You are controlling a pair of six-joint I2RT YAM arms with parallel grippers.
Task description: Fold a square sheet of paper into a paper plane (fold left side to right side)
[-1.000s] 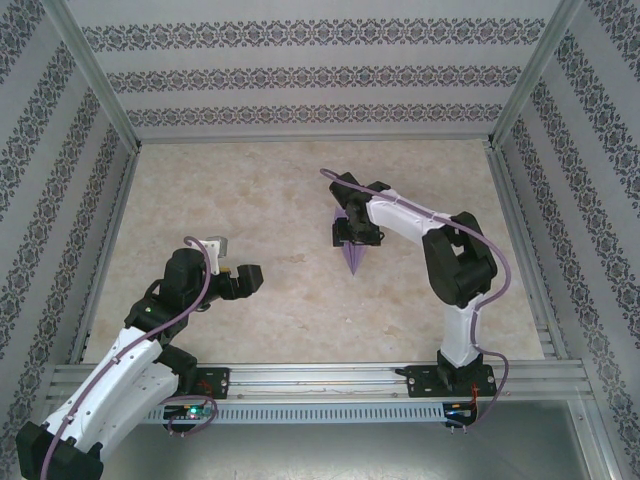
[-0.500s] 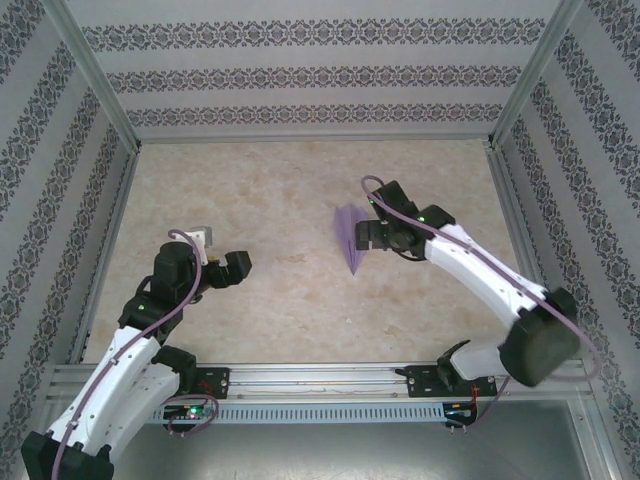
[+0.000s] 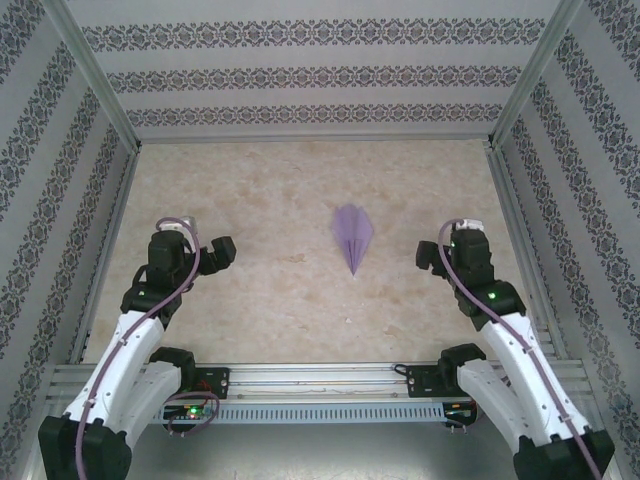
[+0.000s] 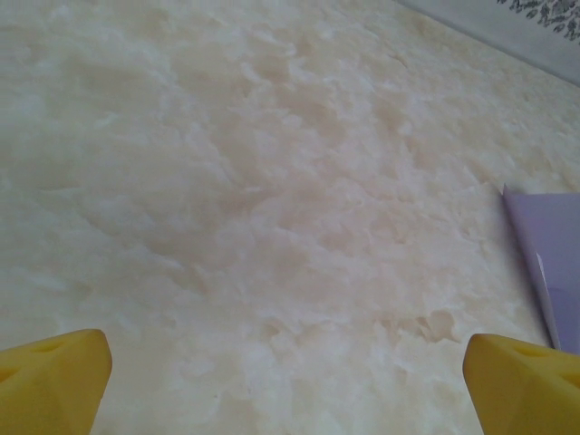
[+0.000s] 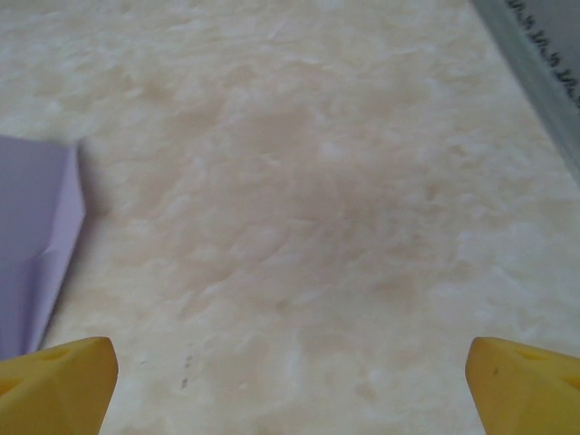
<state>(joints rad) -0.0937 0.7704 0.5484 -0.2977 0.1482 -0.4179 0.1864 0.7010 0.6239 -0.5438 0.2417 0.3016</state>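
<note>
At the middle of the table [image 3: 250, 190]: paper plane [image 3: 352, 238], laid flat, tip toward near edge. Left gripper [image 4: 290, 391], right gripper [image 5: 290, 388]: spread wide, clear of paper.

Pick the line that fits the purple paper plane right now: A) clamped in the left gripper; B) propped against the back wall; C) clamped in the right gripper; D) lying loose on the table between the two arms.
D: the paper plane lies on the table, and the left gripper and right gripper are both open, apart from it.
</note>
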